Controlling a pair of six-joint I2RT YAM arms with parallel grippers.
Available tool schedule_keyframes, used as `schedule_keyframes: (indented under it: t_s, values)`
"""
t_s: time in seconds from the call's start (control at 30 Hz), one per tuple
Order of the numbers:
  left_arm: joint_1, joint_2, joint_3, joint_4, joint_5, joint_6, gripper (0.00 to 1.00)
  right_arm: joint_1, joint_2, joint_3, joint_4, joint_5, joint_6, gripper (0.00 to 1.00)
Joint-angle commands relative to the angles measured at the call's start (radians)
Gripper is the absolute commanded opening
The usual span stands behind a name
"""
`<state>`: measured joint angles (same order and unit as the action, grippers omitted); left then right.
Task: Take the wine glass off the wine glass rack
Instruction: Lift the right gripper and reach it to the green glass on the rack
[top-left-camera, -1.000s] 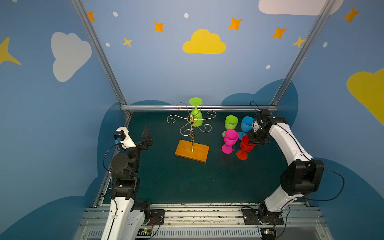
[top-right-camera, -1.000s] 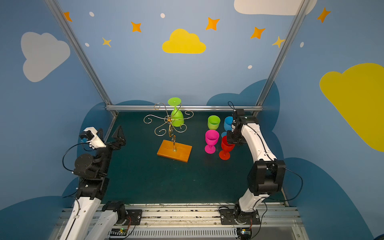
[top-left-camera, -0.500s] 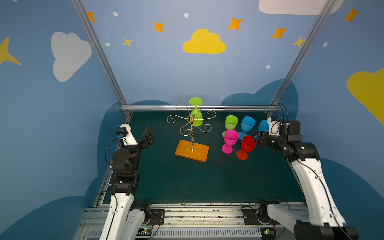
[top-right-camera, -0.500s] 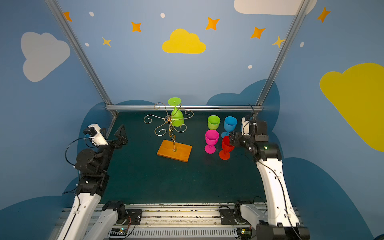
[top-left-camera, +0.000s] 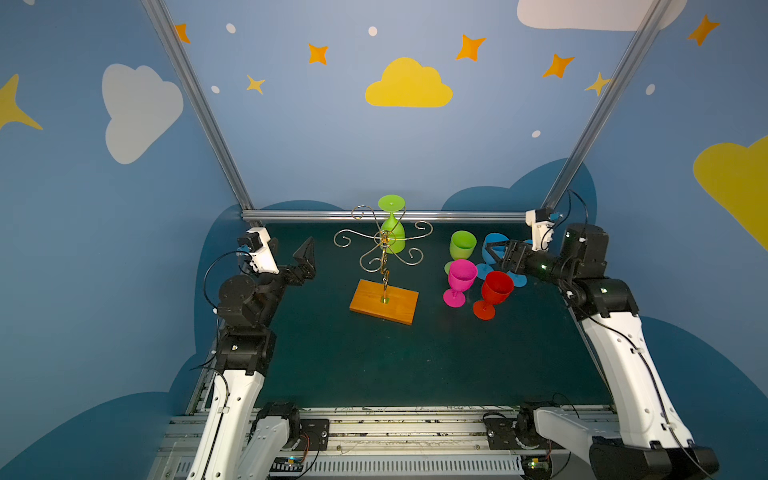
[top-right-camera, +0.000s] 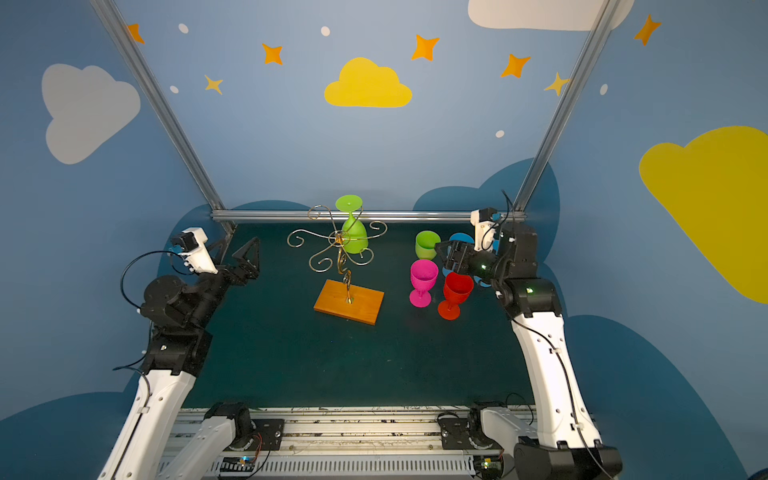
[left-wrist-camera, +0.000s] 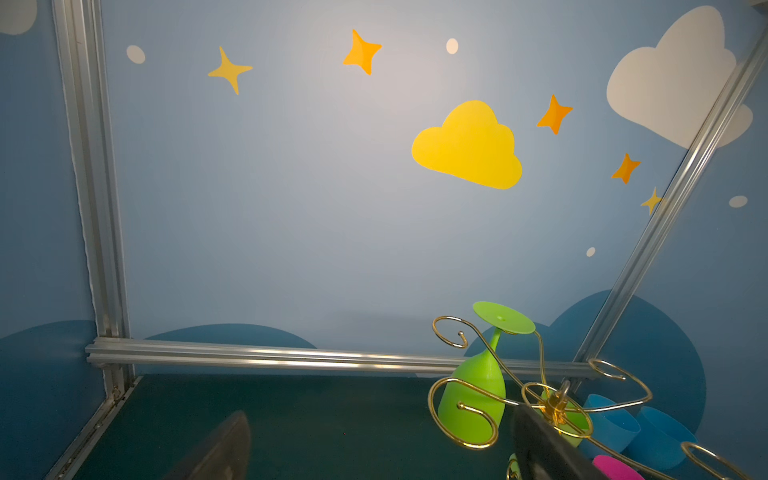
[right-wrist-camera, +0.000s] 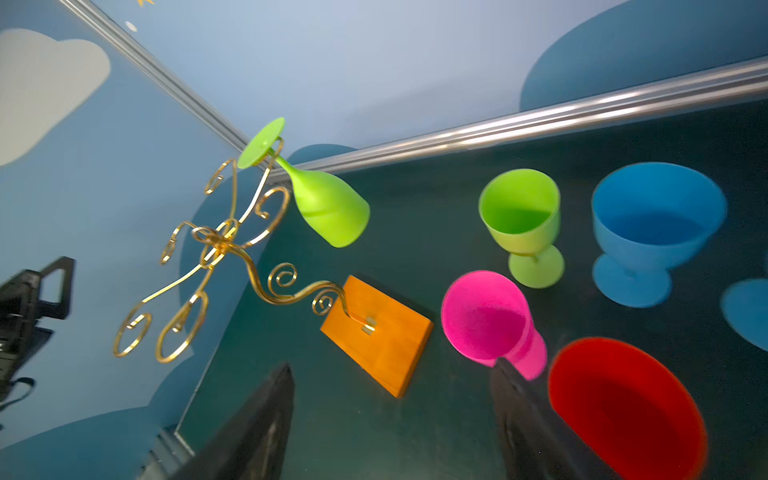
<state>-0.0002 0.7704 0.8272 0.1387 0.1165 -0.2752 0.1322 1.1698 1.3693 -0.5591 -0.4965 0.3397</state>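
The wine glass rack (top-left-camera: 384, 257) is a gold wire stand with curled arms on an orange-brown wooden base (top-left-camera: 384, 301), mid-table in both top views. One lime-green wine glass (top-left-camera: 393, 237) hangs upside down from a rear arm, foot (top-left-camera: 391, 203) uppermost; it also shows in the wrist views (left-wrist-camera: 473, 407) (right-wrist-camera: 330, 208). My left gripper (top-left-camera: 306, 262) (left-wrist-camera: 380, 413) is open and empty, well left of the rack. My right gripper (top-left-camera: 496, 254) (right-wrist-camera: 392, 365) is open and empty, low among the standing glasses, right of the rack.
Upright glasses stand right of the rack: green (top-left-camera: 462, 245), pink (top-left-camera: 460, 276), red (top-left-camera: 496, 286) and blue (right-wrist-camera: 656, 224), with another blue foot (right-wrist-camera: 748, 311) beside them. An aluminium rail (top-left-camera: 457, 216) runs along the back edge.
The right arm has folded back toward the right side, and its jaws have opened wider, with the gripper still by the blue glasses. The left arm has barely shifted.
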Motion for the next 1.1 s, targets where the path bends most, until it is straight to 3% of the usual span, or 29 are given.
schedule_keyframes:
  t_s: [0.0, 0.27, 0.6, 1.07]
  values:
    - [0.005, -0.019, -0.033, 0.040, 0.012, 0.017, 0.97, 0.049, 0.071, 0.088, 0.100, -0.060, 0.033, 0.74]
    - [0.005, -0.039, -0.082, 0.074, -0.001, 0.037, 0.97, 0.159, 0.349, 0.333, 0.126, -0.060, 0.041, 0.74]
    - [0.005, -0.056, -0.110, 0.071, -0.020, 0.054, 0.97, 0.220, 0.679, 0.668, 0.072, -0.079, 0.037, 0.73]
    - [0.006, -0.062, -0.116, 0.063, -0.018, 0.054, 0.97, 0.306, 0.943, 0.985, 0.039, -0.079, 0.087, 0.72]
